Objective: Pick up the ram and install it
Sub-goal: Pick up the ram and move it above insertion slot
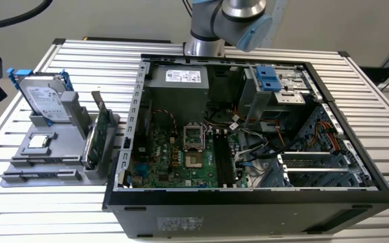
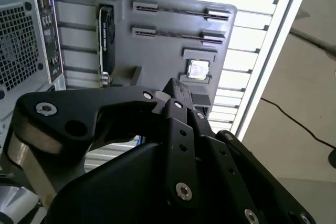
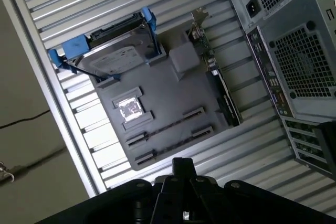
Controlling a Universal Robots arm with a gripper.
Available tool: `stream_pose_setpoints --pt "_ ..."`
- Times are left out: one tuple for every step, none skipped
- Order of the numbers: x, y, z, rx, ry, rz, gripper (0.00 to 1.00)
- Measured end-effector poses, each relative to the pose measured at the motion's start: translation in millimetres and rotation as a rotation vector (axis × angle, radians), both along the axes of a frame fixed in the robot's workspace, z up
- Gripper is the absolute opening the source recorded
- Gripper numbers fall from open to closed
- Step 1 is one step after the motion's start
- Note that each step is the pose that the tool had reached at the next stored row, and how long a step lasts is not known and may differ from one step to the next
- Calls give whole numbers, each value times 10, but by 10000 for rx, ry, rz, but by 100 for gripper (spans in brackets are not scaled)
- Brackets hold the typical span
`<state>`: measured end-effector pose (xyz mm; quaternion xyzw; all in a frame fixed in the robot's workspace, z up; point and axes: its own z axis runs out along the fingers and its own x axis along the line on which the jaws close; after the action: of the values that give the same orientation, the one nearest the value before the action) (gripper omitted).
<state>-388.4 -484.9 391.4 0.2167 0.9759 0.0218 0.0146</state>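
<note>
**Hand poised over the parts tray, ram not yet lifted**

A ribbed aluminium tabletop (image 1: pixel 79 55) carries an open computer case (image 1: pixel 248 202) across its middle and towards the exterior view's right edge. A grey fixture tray (image 1: pixel 63 149) sits just beside the case, along the exterior view's left edge. On the tray stand a hard drive (image 1: pixel 46 98) in a blue frame and a broad expansion card (image 1: pixel 99 134) on edge. A processor chip (image 3: pixel 129 107) lies flat nearer the tray's middle.

The ram (image 3: pixel 167 126) appears to be one of the thin dark strips seated edge-on in the tray's two long holders. It is too slim to be sure of more than that.

The arm (image 1: pixel 238 17) reaches in from the tabletop's far edge. In both wrist views the hand (image 3: pixel 181 165) hangs above the tray, well apart from it. It looks pressed together, with nothing pinched.

Several risks follow, as I judge them. A hand lowered while pressed together would strike the stick's top edge instead of straddling it. The expansion card stands near the holders, so a small sideways error could catch the wrong board. A grip off the stick's middle could let it tilt. A tilted stick would then meet the memory slots (image 1: pixel 225 162) on the motherboard (image 1: pixel 174 162) crooked, or snag the loose cables (image 1: pixel 248 152) beside them.
</note>
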Motion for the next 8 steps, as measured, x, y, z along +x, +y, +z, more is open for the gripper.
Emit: stream_pose_setpoints --pt "0 0 0 0 0 -103 0" --pt "-1 0 0 0 0 -196 0" --pt "-1 0 0 0 1 -295 0" --pt "-1 0 0 -1 0 -364 0" --pt "-1 0 0 -2 1 -425 0" --pt "-1 0 0 -2 1 -482 0" --pt "-1 0 0 -3 1 -540 0" --pt "-1 0 1 -3 2 -601 0"
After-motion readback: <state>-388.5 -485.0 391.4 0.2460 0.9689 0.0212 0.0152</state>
